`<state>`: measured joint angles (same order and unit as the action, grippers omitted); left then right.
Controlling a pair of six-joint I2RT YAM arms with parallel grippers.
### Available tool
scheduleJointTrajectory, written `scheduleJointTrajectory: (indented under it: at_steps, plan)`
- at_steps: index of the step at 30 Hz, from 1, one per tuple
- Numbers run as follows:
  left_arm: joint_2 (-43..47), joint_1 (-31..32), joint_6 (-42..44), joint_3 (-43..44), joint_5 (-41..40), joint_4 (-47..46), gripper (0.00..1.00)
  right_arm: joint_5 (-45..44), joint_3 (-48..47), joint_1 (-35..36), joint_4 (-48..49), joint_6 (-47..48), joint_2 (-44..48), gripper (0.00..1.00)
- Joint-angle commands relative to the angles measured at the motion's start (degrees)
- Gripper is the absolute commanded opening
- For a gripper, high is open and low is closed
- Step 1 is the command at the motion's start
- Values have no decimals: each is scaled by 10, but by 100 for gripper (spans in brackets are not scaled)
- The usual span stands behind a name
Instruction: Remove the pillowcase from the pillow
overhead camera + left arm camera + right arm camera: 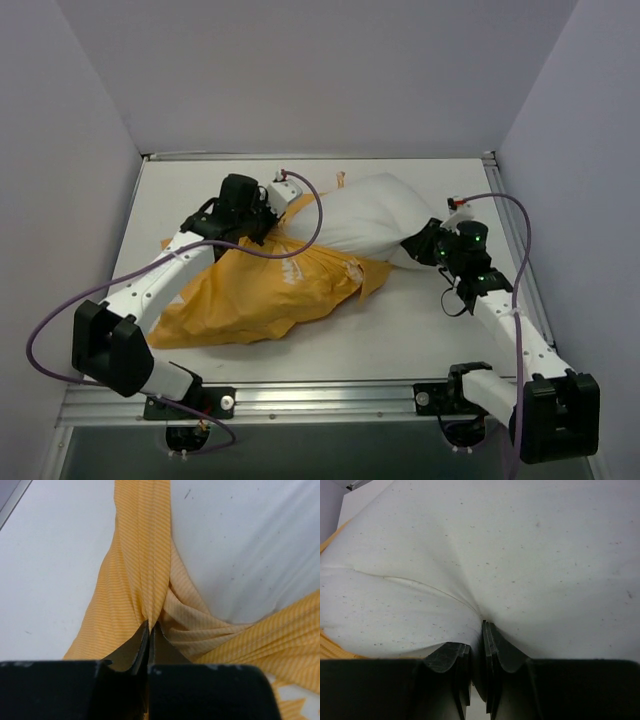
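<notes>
The pillow [365, 222] lies across the middle of the desk [400, 330], its bare white end pointing toward the right edge. The pillowcase [255, 295] covers only its left part and trails, slack and mostly empty, toward the near left corner. Much of the pillow shows, so the stripping looks well under way but not finished.

The left tool [150, 629] is closed right down on a gathered fold of orange cloth at the mouth of the case, just beside the white pillow. The cloth runs from its tips in taut pleats. The right tool [483, 627] is nearly closed on a pinch of the pillow's cover at the exposed end, with creases radiating from the bite.

Both things are soft and light. The case is thin cloth that bunches and could slip from a narrow pinch if tugged sharply, so a hold on its hem or a doubled fold, as here, seems safest. The pillow squashes rather than resists. A grip on its skin near a corner gives an anchor, though the cover may stretch away from the filling. With the 2 holds opposed, drawing them apart toward the left and right edges looks like the way to free the rest.
</notes>
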<state>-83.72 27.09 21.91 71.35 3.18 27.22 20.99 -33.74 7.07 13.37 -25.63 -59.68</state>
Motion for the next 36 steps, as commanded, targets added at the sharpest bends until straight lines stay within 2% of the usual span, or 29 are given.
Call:
scheduleJointTrajectory:
  at_steps: [1, 4, 7, 11, 12, 15, 17, 18, 20, 21, 23, 24, 25, 26, 29, 32, 35, 36]
  plan:
    - [50, -55, 65, -28, -83, 73, 2, -132, -26, -87, -83, 36, 26, 0]
    - [63, -34, 59, -31, -44, 81, 2, -133, -37, -50, -102, 42, 23, 0]
    - [57, -35, 65, -20, -67, 79, 2, -166, -46, -30, -145, 48, 47, 0]
    - [59, -70, 118, -18, -52, 85, 2, -180, -62, -71, -173, 65, 83, 0]
    - [64, -72, 132, -24, -49, 83, 2, -174, -66, -100, -174, 70, 78, 0]
    - [82, -72, 167, -33, -32, 96, 2, -148, -79, -100, -178, 70, 57, 0]
    - [89, -69, 167, -14, 32, 118, 4, -127, -74, -81, -159, 59, 44, 0]
    - [89, -64, 163, 0, 56, 146, 16, -139, -73, -27, -148, 44, 40, 0]
    - [78, -50, 148, 53, 107, 173, 24, -169, -76, 35, -140, 25, 21, 0]
    - [71, -30, 139, 75, 118, 199, 38, -186, -78, 82, -120, 7, 13, 0]
    - [50, -10, 126, 139, 157, 226, 56, -191, -86, 108, -92, -14, -5, 0]
    - [34, -6, 121, 183, 189, 236, 70, -191, -98, 125, -84, -29, -19, 0]
    - [25, -2, 120, 184, 203, 246, 76, -191, -99, 133, -78, -34, -19, 0]
    - [18, 2, 122, 231, 216, 266, 81, -192, -119, 142, -76, -35, -39, 0]
    - [-4, 34, 140, 315, 234, 297, 94, -199, -164, 181, -77, -35, -83, 0]
    - [-11, 104, 196, 356, 211, 332, 98, -183, -185, 201, -55, -48, -111, 0]
    - [15, 192, 277, 332, 166, 351, 98, -163, -201, 203, -45, -58, -128, 0]
    - [37, 224, 348, 284, 146, 360, 100, -158, -214, 203, -43, -58, -132, 0]
